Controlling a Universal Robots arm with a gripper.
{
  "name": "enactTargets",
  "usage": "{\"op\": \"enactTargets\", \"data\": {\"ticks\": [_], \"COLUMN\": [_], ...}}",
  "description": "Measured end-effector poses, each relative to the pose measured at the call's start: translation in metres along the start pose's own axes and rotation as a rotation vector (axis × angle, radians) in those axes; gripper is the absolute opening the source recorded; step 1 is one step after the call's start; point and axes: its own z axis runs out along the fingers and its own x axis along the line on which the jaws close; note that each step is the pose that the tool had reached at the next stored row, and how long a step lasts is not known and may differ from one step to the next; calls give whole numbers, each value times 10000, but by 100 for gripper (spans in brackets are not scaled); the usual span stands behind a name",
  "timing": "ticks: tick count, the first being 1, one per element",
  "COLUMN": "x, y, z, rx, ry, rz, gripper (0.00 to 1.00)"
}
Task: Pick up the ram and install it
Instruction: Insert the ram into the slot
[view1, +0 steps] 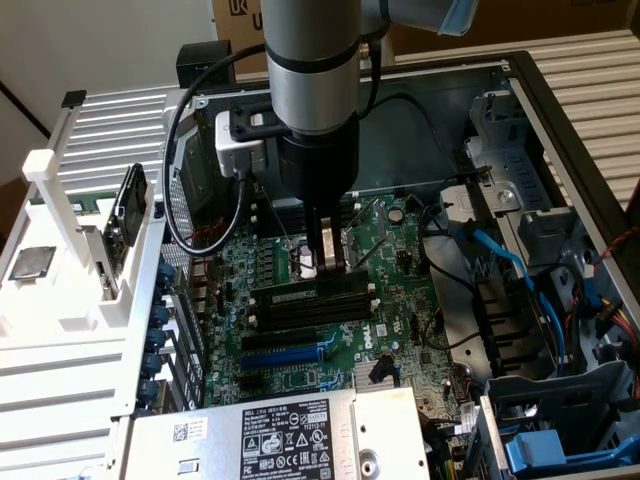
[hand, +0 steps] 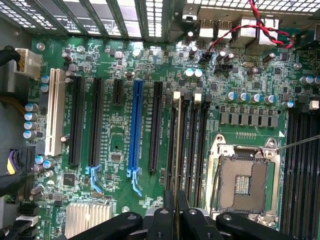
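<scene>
The ram (hand: 176, 150) shows edge-on as a thin pale strip running out from between my fingertips, in line with the outermost of several black memory slots (hand: 192, 145) on the green motherboard (hand: 115, 150). My gripper (hand: 175, 212) is shut on the ram. In the exterior view the gripper (view1: 330, 262) points straight down into the open computer case. The dark-green stick (view1: 300, 293) lies along the top of the memory slots (view1: 310, 308) just beneath the fingers. Whether it is seated in the slot I cannot tell.
An empty CPU socket (hand: 242, 182) lies beside the slots. A blue expansion slot (hand: 134, 130) and black slots sit on the other side. A labelled power supply (view1: 270, 435), blue cables (view1: 500, 260) and drive cages (view1: 560, 420) crowd the case. A white rack (view1: 60, 250) stands outside at the exterior view's left.
</scene>
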Motion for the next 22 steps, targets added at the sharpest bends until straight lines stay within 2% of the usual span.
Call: {"op": "enactTargets", "data": {"ticks": [4,11,20,21,22], "x": [1,14,25,25,26], "y": [-6,-13,-24,-26,-34], "z": [19,30,55,55,56], "rx": [-2,-19,-34,-48,-205], "ry": [3,-51,-53,-52,-65], "rz": [-4,67,68,68,70], "gripper": [13,13,13,13,13]}}
